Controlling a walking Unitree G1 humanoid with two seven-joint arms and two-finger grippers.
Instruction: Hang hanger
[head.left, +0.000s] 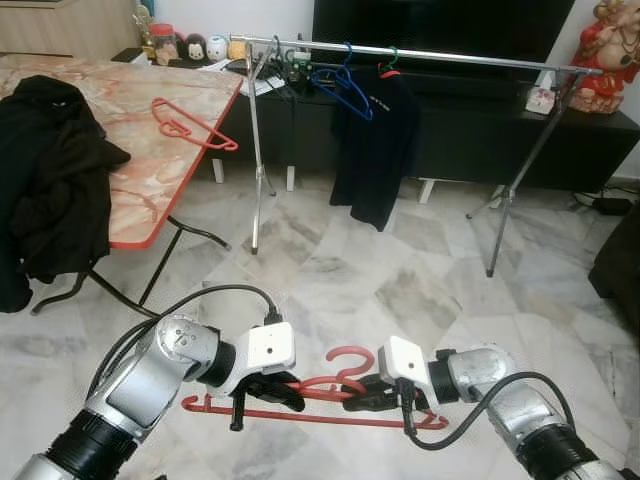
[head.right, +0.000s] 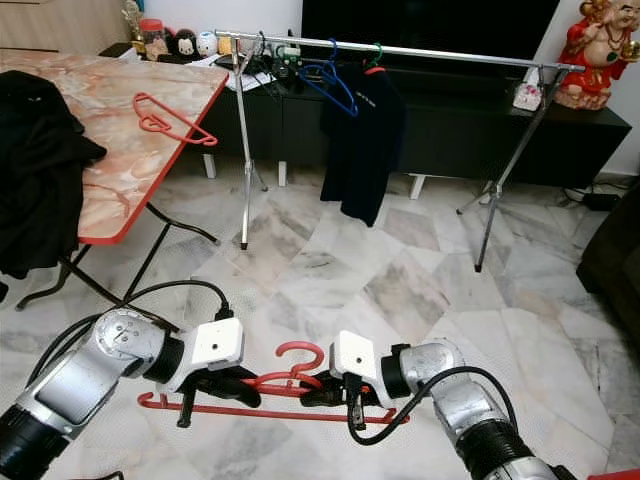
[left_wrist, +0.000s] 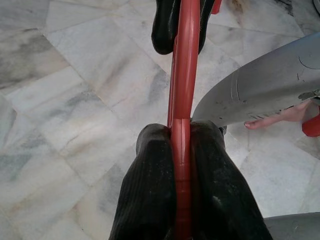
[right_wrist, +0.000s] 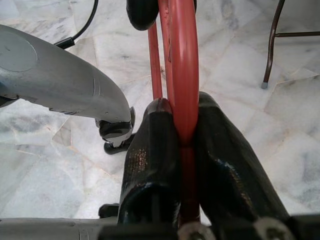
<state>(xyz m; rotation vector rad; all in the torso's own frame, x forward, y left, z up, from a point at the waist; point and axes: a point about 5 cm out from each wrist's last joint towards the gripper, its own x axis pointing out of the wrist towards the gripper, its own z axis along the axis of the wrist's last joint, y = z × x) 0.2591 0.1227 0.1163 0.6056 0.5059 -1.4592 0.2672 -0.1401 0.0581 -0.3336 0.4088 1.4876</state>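
Left gripper (head.left: 272, 391): fingers (left_wrist: 150, 190) clamped on the sloping arm of a red plastic clothes hanger (head.left: 330, 398).
Right gripper (head.left: 368, 398): pinched shut on the opposite arm.
Hanger: held low between both grippers above the marble floor (head.left: 400, 280); hook (head.left: 347, 362) upward. Judged light, thin, smooth, somewhat flexible; grip near the neck.
Metal clothes rail (head.left: 440, 55): well apart, ahead.
Obscured: contact points under the wrist housings in the head views.

Both arms low, bent inward, left end effector (head.left: 285, 390) & right end effector (head.left: 362, 399) each clamped on red hanger (head.left: 320, 412)
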